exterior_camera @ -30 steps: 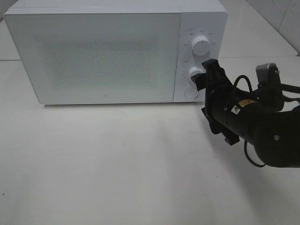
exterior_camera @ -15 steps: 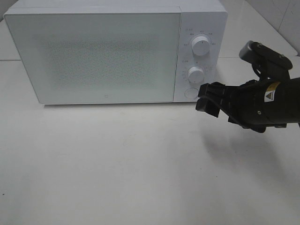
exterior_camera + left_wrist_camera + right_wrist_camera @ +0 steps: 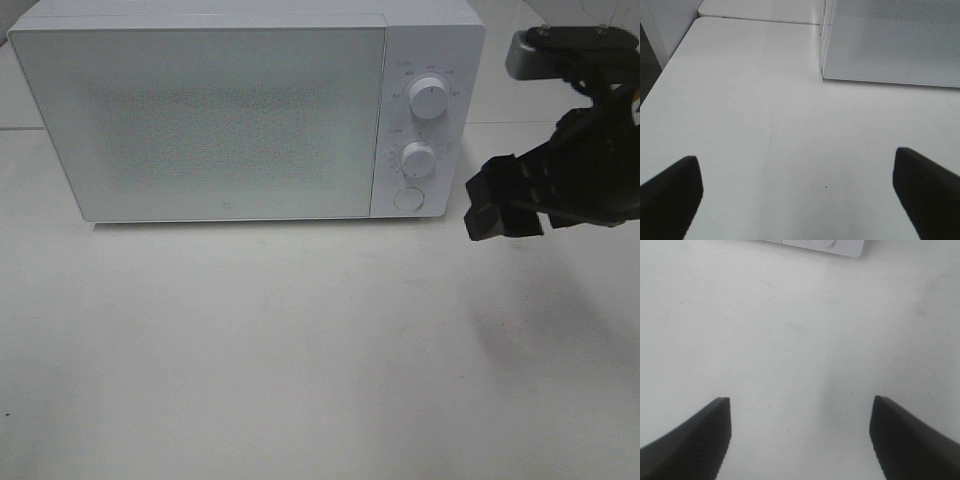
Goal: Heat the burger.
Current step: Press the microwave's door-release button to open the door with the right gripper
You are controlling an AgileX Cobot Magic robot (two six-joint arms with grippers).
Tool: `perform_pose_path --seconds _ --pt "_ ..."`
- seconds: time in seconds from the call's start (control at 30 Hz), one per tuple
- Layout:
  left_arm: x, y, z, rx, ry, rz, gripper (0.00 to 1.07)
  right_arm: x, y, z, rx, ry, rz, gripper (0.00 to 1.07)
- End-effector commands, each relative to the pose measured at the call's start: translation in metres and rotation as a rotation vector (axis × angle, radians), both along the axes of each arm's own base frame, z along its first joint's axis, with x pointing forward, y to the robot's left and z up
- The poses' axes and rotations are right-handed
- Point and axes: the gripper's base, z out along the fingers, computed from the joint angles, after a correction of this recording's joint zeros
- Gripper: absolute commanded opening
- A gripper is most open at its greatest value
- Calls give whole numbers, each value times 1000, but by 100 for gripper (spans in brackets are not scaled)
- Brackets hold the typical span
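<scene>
Hovering right gripper point(image 3: 505, 210) wide and empty beside the closed microwave point(image 3: 230, 110), burger unseen, probably inside; next, parking clear while heating.

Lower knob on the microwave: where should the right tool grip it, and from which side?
Pinch the lower knob across its round rim, coming straight at the front panel: it is a short cylinder standing out from that face. Probably close from left and right, as the upper knob sits above and a button below. The right tool is open, right of the microwave.
</scene>
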Motion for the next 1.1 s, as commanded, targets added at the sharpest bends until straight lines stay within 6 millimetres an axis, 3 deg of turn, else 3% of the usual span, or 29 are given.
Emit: perform_pose_path --seconds 0.03,0.17,0.23,0.57,0.73,0.77,0.83,1.1 --pt "-3 -1 0 -6 -28 1 98 -12 -6 18 -29 6 25 75" --pt "-3 -1 0 -6 -28 1 98 -23 -11 29 -28 -5 27 75" --pt "-3 -1 0 -6 -28 1 98 -40 -19 43 -29 -22 36 75" --pt "-3 -1 0 -6 -28 1 98 -83 -39 65 -41 -8 34 75" --pt "-3 -1 0 -6 -28 1 98 -122 -57 79 -12 -105 48 75" --pt "-3 -1 0 -6 -28 1 98 -122 -57 79 -12 -105 48 75" --pt "-3 -1 0 -6 -28 1 98 -143 -66 82 20 -182 46 75" --pt "-3 -1 0 -6 -28 1 98 -190 -87 72 88 -350 38 75"
